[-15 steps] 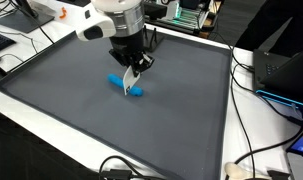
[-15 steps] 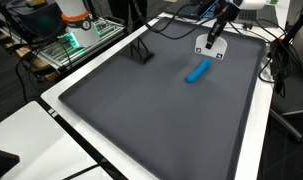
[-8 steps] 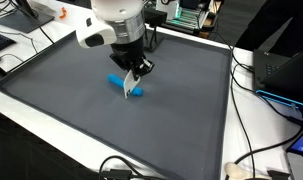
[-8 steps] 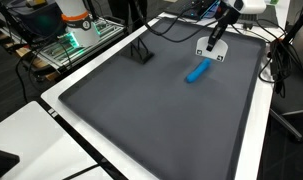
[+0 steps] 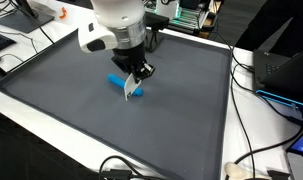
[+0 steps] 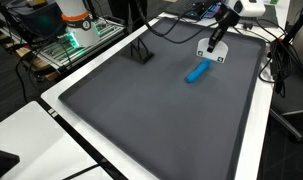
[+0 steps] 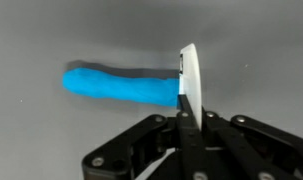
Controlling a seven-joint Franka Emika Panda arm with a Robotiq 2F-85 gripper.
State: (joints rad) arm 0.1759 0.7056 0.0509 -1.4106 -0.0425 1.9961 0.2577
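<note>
My gripper (image 5: 138,73) is shut on a thin white flat piece (image 5: 129,89), which hangs from the jaws just above the dark grey mat (image 5: 61,95). A blue cylinder (image 5: 135,92) lies on the mat right beside and partly behind the white piece. In the wrist view the white piece (image 7: 189,76) stands edge-on between the black fingers (image 7: 156,135), in front of the right end of the blue cylinder (image 7: 121,86). In an exterior view the gripper (image 6: 220,36) holds the white piece (image 6: 213,50) beyond the blue cylinder (image 6: 198,71).
The mat covers a white table (image 6: 61,95). A small black stand (image 6: 141,52) sits near the mat's far edge. Cables (image 5: 246,160) run along the table's side, and a dark laptop (image 5: 281,70) and electronics (image 6: 76,30) lie past the edges.
The gripper has shifted slightly over the blue cylinder, carrying the white piece with it. The cylinder has not moved.
</note>
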